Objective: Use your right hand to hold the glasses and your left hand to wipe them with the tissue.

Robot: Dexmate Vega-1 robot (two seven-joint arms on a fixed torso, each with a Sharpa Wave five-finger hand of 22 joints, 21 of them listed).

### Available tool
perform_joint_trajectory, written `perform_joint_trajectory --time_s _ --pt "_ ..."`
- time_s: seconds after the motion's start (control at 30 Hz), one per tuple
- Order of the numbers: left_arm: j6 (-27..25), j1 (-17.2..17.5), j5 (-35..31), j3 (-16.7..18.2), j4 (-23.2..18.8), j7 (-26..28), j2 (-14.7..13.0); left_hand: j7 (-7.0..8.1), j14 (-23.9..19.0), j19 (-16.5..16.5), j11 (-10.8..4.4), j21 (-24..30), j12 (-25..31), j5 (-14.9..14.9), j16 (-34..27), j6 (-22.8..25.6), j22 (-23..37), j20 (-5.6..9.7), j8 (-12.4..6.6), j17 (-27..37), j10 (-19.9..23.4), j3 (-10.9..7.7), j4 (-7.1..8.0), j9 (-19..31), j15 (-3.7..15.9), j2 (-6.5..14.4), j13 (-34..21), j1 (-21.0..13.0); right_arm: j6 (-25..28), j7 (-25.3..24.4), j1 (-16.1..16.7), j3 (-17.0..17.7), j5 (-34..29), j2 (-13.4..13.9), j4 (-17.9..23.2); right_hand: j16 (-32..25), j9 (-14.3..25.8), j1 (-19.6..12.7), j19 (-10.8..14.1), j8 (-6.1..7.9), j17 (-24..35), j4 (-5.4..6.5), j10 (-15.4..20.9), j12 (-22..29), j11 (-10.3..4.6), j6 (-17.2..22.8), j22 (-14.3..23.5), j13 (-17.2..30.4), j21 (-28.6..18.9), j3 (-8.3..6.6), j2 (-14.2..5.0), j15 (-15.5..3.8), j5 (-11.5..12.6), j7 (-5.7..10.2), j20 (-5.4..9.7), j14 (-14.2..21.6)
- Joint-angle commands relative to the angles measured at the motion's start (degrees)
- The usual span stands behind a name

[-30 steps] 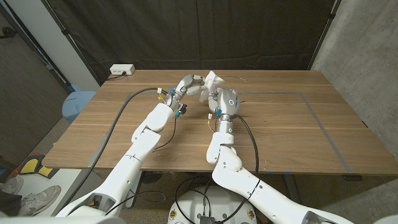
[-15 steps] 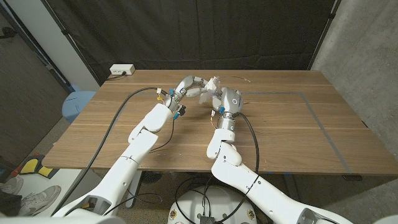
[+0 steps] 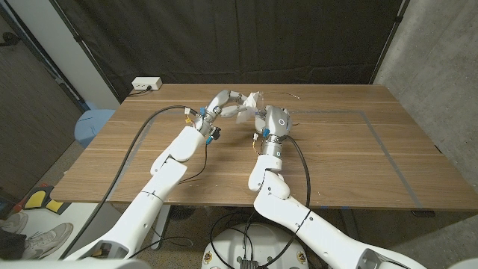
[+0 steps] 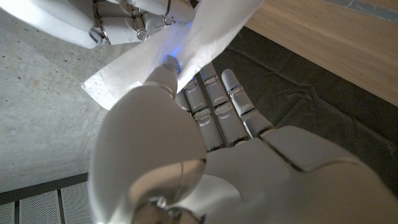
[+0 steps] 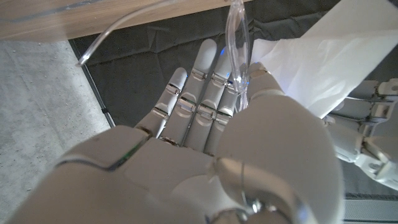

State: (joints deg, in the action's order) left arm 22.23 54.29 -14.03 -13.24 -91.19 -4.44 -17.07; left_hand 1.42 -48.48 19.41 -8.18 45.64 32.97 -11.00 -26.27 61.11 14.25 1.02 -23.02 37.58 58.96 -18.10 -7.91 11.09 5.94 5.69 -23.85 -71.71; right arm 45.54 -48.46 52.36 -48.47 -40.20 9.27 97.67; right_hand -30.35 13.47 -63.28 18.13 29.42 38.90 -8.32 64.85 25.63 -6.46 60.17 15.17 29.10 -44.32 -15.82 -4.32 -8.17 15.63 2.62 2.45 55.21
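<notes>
Above the table's far middle, my right hand (image 3: 273,120) holds the clear glasses (image 5: 238,45) between thumb and fingers; one thin temple (image 5: 117,28) sticks out sideways. My left hand (image 3: 226,101) pinches the white tissue (image 3: 251,101) and presses it against the glasses by the right hand. In the left wrist view the tissue (image 4: 186,48) sits under my left hand's (image 4: 205,143) thumb, with the right hand (image 4: 134,18) just beyond. The right wrist view shows the tissue (image 5: 323,59) lying against the lens beside my right hand (image 5: 205,143), and the left hand (image 5: 373,140) behind it.
The wooden table (image 3: 351,157) carries a dark tape outline (image 3: 385,149) on its right half. A white power strip (image 3: 146,84) lies at the far left corner. A blue bin (image 3: 91,123) stands off the left edge. Cables trail along the left arm.
The left hand has moved the tissue slightly against the glasses in the right hand. The right hand shifted slightly to the right.
</notes>
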Motion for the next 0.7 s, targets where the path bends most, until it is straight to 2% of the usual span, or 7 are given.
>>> perform_joint_trajectory --time_s 0.03,0.17,0.3,0.5,0.7 --pt "3.4 0.4 -6.1 -0.6 0.1 7.6 0.0 -0.03 -0.6 -0.4 -1.09 0.6 -0.2 0.1 0.3 0.6 0.2 0.03 0.16 0.2 1.7 0.03 0.13 0.1 7.36 0.3 -0.4 -0.2 -3.1 0.4 0.6 -2.2 -1.5 3.2 2.4 -0.3 0.3 -0.7 0.0 0.46 0.2 -0.11 0.4 -0.1 0.16 1.7 0.0 0.3 -0.4 -0.56 -0.87 -4.73 0.0 1.40 0.75 0.3" --pt "6.4 -0.2 -8.9 -1.0 2.1 12.5 0.8 0.09 -0.7 -0.5 -1.27 0.9 -0.2 0.1 0.5 0.8 0.2 0.07 0.25 0.2 1.9 0.02 0.15 0.1 7.33 0.2 -0.5 -0.2 -3.4 0.2 0.9 -2.7 -2.5 3.8 2.9 -0.3 0.4 -0.7 -0.2 0.48 0.2 -0.11 0.6 -0.1 0.00 1.8 0.0 0.4 -0.6 -0.64 -0.88 -4.76 0.0 1.46 0.87 0.3" --pt "9.4 -0.9 -8.9 -1.5 3.9 15.2 1.5 0.33 -1.0 -0.7 -1.62 1.1 -0.4 0.0 0.6 0.9 0.2 0.22 0.39 0.3 1.9 0.00 0.15 0.1 7.46 0.2 -0.7 -0.3 -3.2 1.0 0.9 -2.8 -2.6 3.9 3.1 -0.3 0.4 -0.6 -0.3 0.49 0.2 -0.06 0.5 -0.1 -0.05 1.9 0.0 0.5 -0.7 -0.65 -0.86 -4.73 0.0 1.57 0.95 0.3" --pt "10.4 -0.9 -7.3 -1.9 4.1 15.0 1.8 0.50 -1.0 -1.0 -1.81 1.4 -0.5 0.0 0.9 1.0 0.1 0.39 0.56 0.3 2.0 -0.06 0.19 0.1 7.47 0.2 -0.9 -0.3 -2.9 1.8 0.7 -2.6 -2.4 3.5 2.4 -0.3 0.4 -0.6 -0.4 0.51 0.3 -0.05 0.6 -0.2 0.06 1.9 -0.1 0.5 -0.9 -0.71 -0.81 -4.76 0.0 1.45 0.97 0.4" --pt "8.6 -0.3 -4.1 -1.8 2.5 11.7 1.4 0.38 -1.1 -1.1 -1.87 1.7 -0.7 0.0 1.2 1.0 0.0 0.41 0.79 0.3 2.0 -0.07 0.29 0.1 7.50 0.1 -1.0 -0.2 -3.2 2.2 0.8 -2.2 -1.8 3.5 2.6 -0.4 0.4 -0.6 -0.7 0.50 0.5 -0.10 0.6 -0.2 0.12 2.0 -0.2 0.7 -1.2 -0.77 -0.73 -4.79 0.0 1.42 0.92 0.5"
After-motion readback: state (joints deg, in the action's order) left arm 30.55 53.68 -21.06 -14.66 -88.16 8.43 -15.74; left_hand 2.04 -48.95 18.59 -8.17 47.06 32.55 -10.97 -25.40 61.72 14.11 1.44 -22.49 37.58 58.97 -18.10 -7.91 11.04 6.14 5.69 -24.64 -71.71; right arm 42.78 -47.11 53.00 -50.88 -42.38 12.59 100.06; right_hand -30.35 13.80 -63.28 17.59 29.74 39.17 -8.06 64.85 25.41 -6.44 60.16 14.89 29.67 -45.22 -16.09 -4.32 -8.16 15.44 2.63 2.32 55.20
